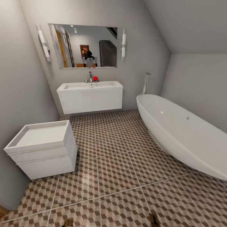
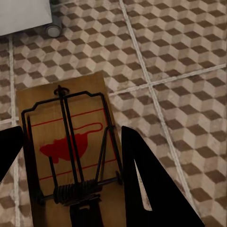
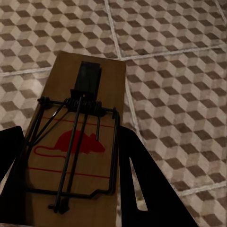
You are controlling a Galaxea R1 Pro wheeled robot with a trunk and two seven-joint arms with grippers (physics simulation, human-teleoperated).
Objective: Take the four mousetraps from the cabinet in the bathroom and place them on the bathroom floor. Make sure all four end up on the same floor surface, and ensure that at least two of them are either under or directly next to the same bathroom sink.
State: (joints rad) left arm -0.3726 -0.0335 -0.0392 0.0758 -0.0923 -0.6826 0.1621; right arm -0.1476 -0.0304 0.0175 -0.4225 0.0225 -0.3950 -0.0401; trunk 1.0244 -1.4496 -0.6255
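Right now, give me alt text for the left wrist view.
A mousetrap with a red mouse print sits between the left gripper's dark fingers, above the cube-patterned bathroom floor.

I'm looking into a home bathroom under a sloped ceiling. At twelve o'clock a white wall-hung sink with a chrome faucet sits beneath a mirror flanked by wall lights. An oval bathtub lies at two o'clock. Cube-patterned floor tiles run throughout.
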